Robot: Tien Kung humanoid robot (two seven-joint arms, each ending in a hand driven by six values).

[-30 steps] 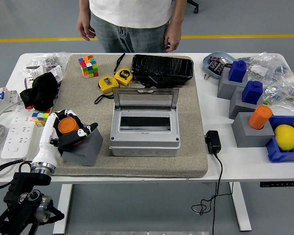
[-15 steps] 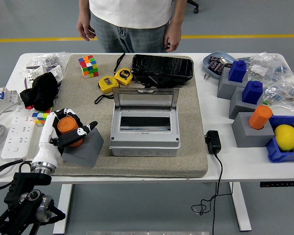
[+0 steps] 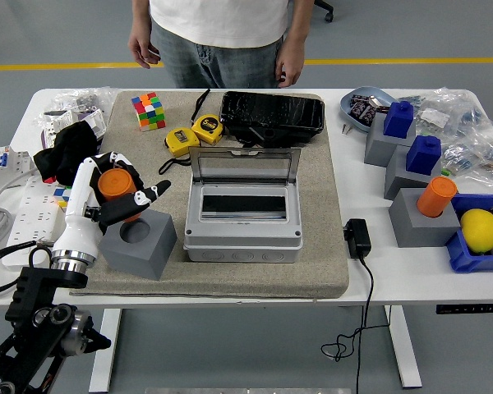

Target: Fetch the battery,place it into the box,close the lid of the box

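My left hand (image 3: pixel 115 197) is shut on an orange cylindrical battery (image 3: pixel 117 187) and holds it lifted just above a grey block holder (image 3: pixel 138 243) whose round socket shows empty. The grey box (image 3: pixel 243 215) stands open in the middle of the mat, its clear lid (image 3: pixel 243 166) upright at the back. Another orange battery (image 3: pixel 435 196) sits in a grey holder at the right. The right hand is out of view.
A person stands at the far side, hands hanging down. Rubik's cubes (image 3: pixel 149 111), two yellow tape measures (image 3: pixel 194 133), a black case (image 3: pixel 272 115), a black cloth (image 3: pixel 68 152), a power strip (image 3: pixel 26 222), a black adapter (image 3: pixel 357 237), blue blocks on grey holders (image 3: pixel 398 127) and a lemon (image 3: pixel 479 230) lie around.
My left hand has lifted the orange battery up out of the grey holder; the holder has settled flat with its socket bare.
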